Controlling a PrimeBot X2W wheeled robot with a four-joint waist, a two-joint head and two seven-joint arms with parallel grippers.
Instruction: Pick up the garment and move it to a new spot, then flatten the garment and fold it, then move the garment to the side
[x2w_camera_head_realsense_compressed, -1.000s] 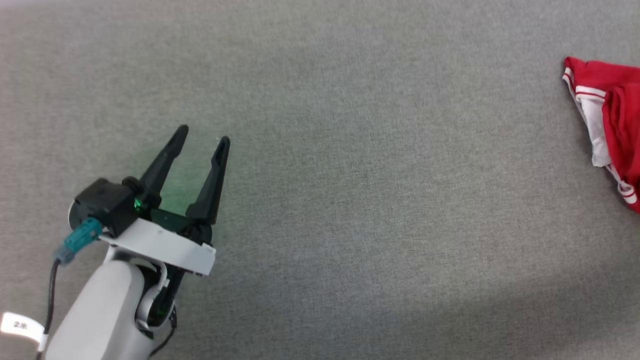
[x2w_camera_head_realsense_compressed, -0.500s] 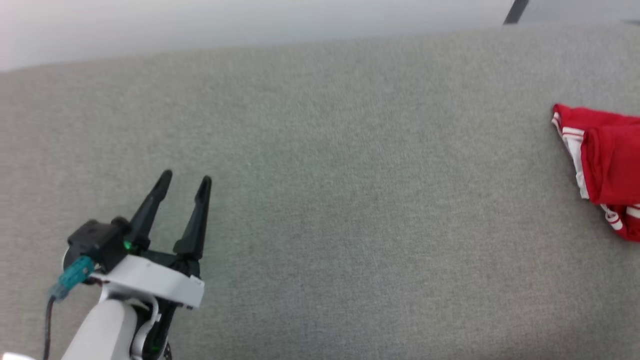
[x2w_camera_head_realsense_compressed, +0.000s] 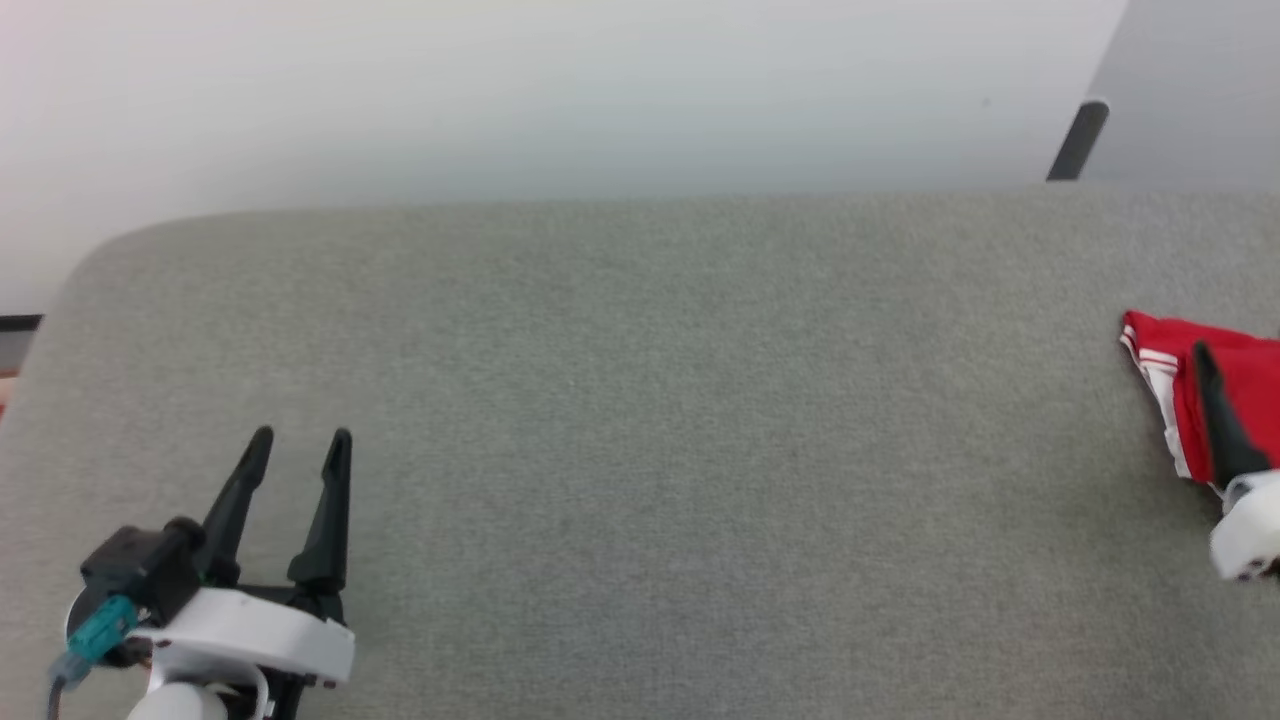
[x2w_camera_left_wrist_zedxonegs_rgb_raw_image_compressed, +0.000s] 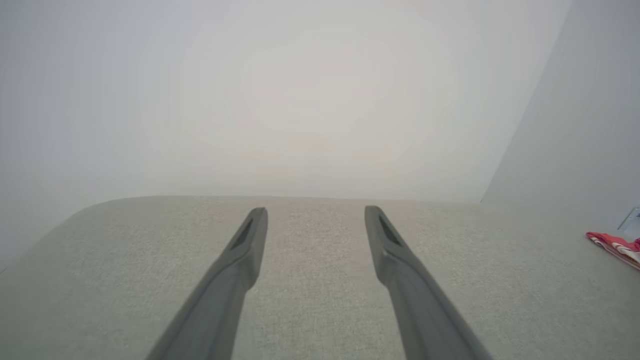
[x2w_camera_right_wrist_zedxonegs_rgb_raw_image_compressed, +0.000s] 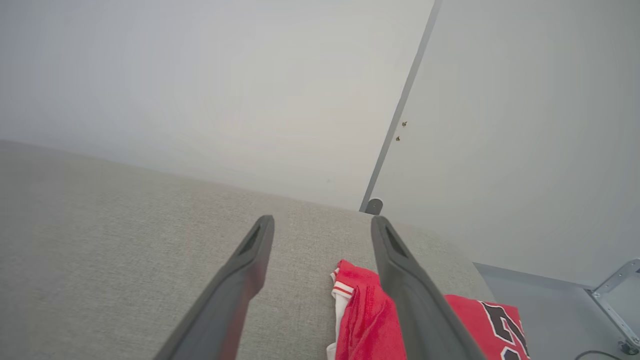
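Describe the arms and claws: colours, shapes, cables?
Left claw: two long tapered black fingers on a white wrist plate, black housing, teal cable connector. Right claw: same dark fingers with recessed slots near the tips; white wrist housing.

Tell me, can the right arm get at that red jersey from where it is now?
Probably yes. The right gripper hangs open close by the garment, which lies on the grey surface, and nothing stands between them.

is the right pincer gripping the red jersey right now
No, in its wrist view the right pincer stands wide open, and the red jersey lies loose on the grey surface.
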